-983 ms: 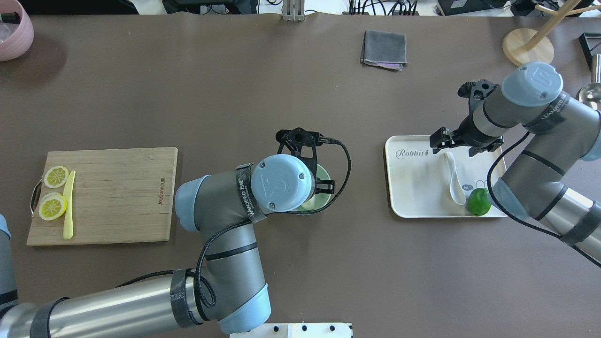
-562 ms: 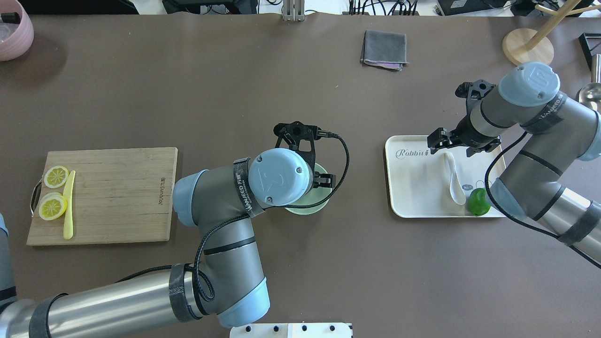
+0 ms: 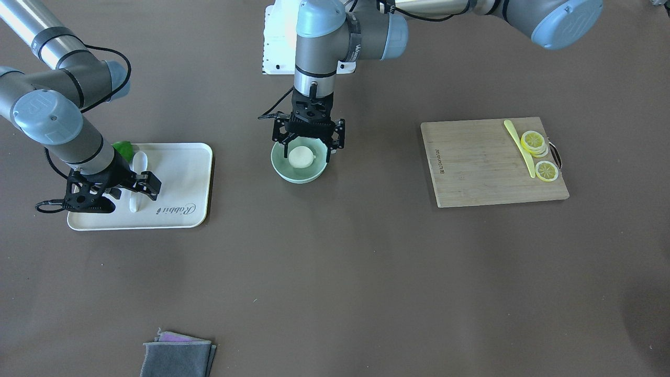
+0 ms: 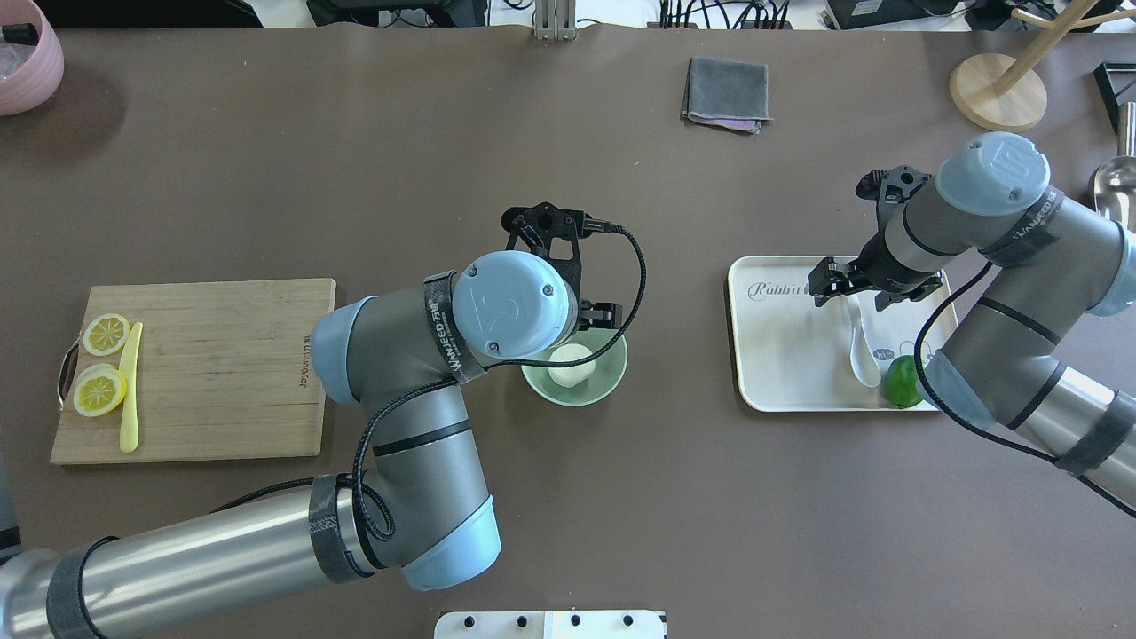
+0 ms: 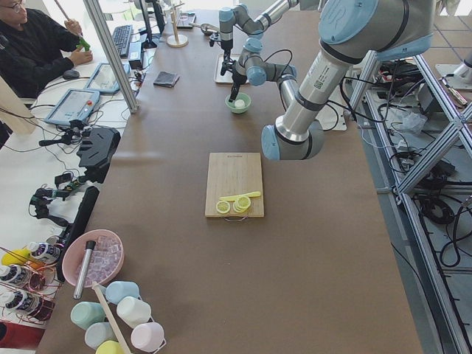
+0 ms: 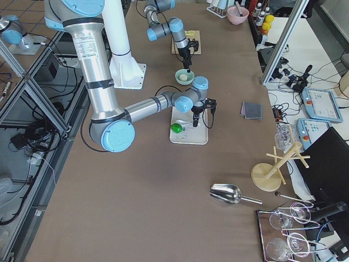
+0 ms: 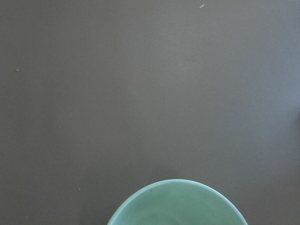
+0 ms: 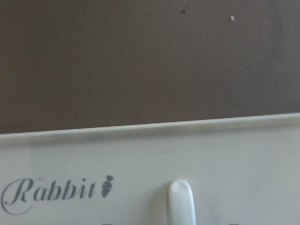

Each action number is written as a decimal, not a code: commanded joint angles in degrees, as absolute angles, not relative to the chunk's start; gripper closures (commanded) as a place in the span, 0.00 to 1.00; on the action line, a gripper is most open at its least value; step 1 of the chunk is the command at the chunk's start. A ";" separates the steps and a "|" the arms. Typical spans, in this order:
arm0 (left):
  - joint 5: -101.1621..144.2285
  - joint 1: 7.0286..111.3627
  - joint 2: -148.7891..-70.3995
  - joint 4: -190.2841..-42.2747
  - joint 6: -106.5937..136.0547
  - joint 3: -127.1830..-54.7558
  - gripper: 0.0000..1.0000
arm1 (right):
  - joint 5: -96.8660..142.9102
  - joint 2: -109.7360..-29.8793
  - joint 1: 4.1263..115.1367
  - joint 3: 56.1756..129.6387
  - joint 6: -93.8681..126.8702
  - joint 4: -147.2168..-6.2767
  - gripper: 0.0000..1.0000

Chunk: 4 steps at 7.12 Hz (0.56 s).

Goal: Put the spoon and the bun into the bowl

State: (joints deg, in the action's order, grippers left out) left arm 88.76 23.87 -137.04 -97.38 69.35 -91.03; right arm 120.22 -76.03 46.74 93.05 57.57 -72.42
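Observation:
The white bun [image 3: 302,156] lies in the pale green bowl [image 3: 282,170] at mid-table; in the overhead view the bun [image 4: 569,365] also shows inside the bowl [image 4: 587,396]. My left gripper [image 3: 308,147] hangs just above the bowl, open and empty, with its fingers either side of the bun. The white spoon [image 4: 861,348] lies on the cream tray [image 4: 781,355]. My right gripper [image 4: 857,290] is open and low over the spoon's handle end, one finger on each side. The handle tip [image 8: 181,201] shows in the right wrist view.
A green lime [image 4: 903,382] sits at the tray's near right corner, beside the spoon's scoop. A wooden cutting board [image 4: 222,355] with lemon slices and a yellow knife [image 4: 130,386] lies on the left. A grey cloth [image 4: 726,93] and a wooden stand [image 4: 998,84] are at the far side.
My left wrist has drawn back to the left, uncovering the bun in the bowl. My right gripper has stayed over the spoon's handle.

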 commanded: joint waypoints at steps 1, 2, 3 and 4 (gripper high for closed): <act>88.77 24.08 -136.93 -97.38 69.35 -91.05 0.03 | 120.32 -76.81 46.58 93.43 57.57 -72.33 0.23; 88.77 24.08 -136.93 -97.38 69.35 -91.05 0.03 | 120.06 -76.99 46.41 93.34 57.57 -72.33 0.32; 88.77 24.08 -136.93 -97.38 69.35 -91.05 0.03 | 119.97 -77.08 46.32 93.34 57.57 -72.42 0.39; 88.68 24.08 -136.93 -97.38 69.35 -91.05 0.03 | 119.97 -76.99 45.97 92.99 57.57 -72.42 0.53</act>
State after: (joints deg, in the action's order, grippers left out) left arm 88.75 24.08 -136.94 -97.38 69.35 -91.05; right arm 120.04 -76.98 46.30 93.28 57.57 -72.39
